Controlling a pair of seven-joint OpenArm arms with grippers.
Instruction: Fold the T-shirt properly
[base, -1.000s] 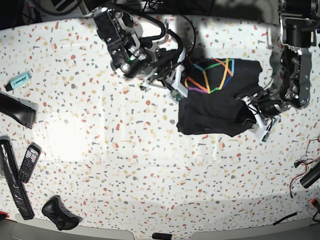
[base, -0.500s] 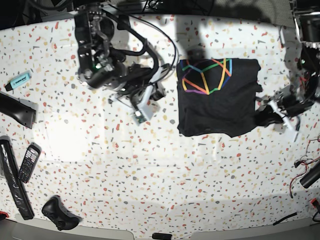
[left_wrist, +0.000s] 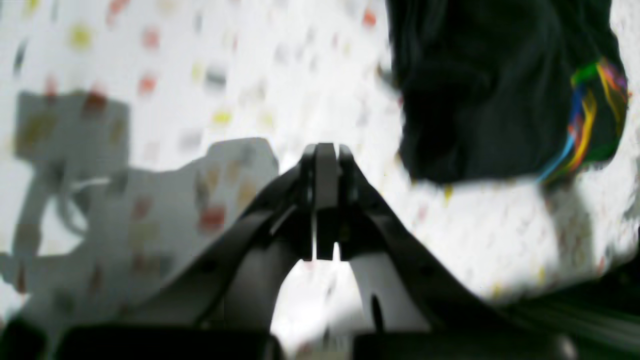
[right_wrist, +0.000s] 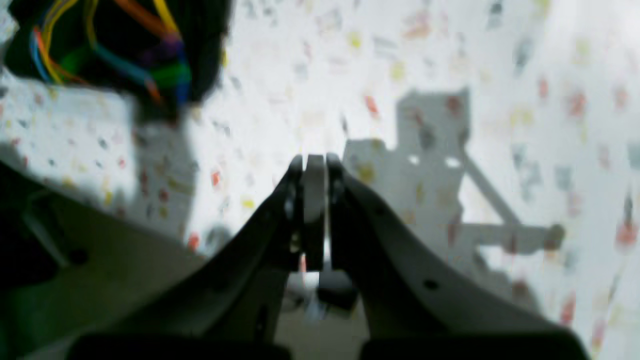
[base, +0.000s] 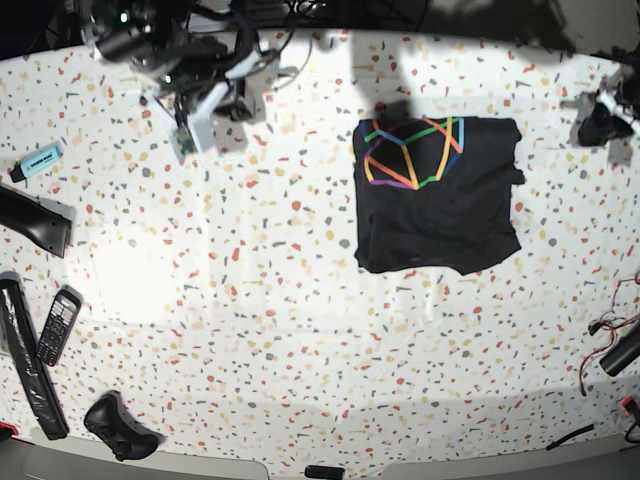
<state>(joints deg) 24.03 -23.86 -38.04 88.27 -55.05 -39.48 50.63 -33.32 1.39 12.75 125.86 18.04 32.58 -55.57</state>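
Note:
The T-shirt (base: 435, 195) lies folded into a black rectangle right of the table's middle, with its rainbow line print facing up at the far left corner. It also shows in the left wrist view (left_wrist: 480, 85) and the right wrist view (right_wrist: 115, 45). My right gripper (base: 197, 125) is at the far left of the table, well away from the shirt; its jaws are shut and empty (right_wrist: 314, 165). My left gripper (base: 600, 122) is at the far right edge, apart from the shirt, also shut and empty (left_wrist: 325, 155).
A blue marker (base: 38, 160), a black case (base: 35, 220), a phone (base: 58, 325), a black bar (base: 25, 360) and a black controller (base: 120, 428) lie along the left edge. Cables (base: 612, 345) lie at the right edge.
Both arms have pulled back from the shirt: the right arm up and to the far left, the left arm up to the far right edge. The shirt stays flat.

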